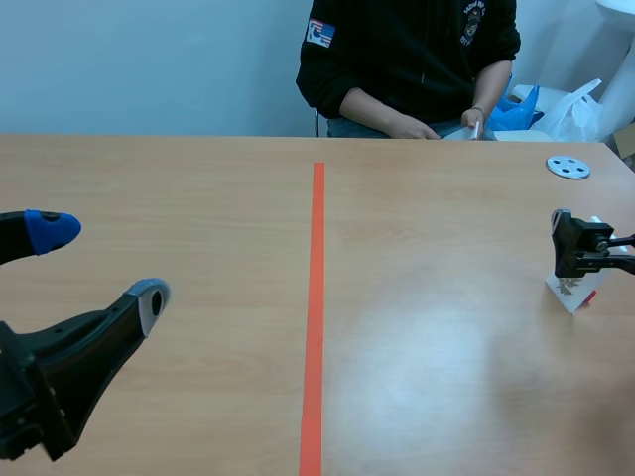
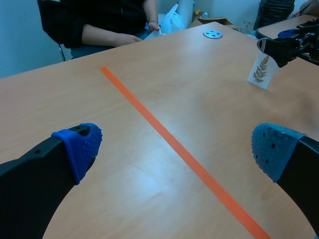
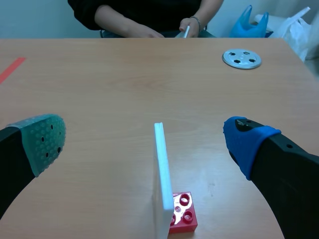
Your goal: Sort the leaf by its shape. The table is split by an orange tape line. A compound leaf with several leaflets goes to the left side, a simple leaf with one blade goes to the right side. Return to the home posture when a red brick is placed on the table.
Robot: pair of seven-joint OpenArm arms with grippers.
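A white card point(image 2: 261, 69) printed with a fern-like leaf of several leaflets stands upright in a small red brick point(image 3: 182, 214), on the table right of the orange tape line point(image 1: 316, 297). In the right wrist view the card point(image 3: 160, 174) is edge-on between the spread fingers, touching neither. My right gripper point(image 1: 568, 243) is open, just above and around the card point(image 1: 573, 288). My left gripper point(image 1: 99, 266) is open over the table's near left, far from the card, with nothing between its pads point(image 2: 79, 144).
A round metal disc point(image 1: 569, 167) with holes lies at the far right. A person point(image 1: 407, 59) sits across the table, hands at the far edge, holding a small white thing. Blue and white plastic bags point(image 1: 556, 109) lie behind the far right corner.
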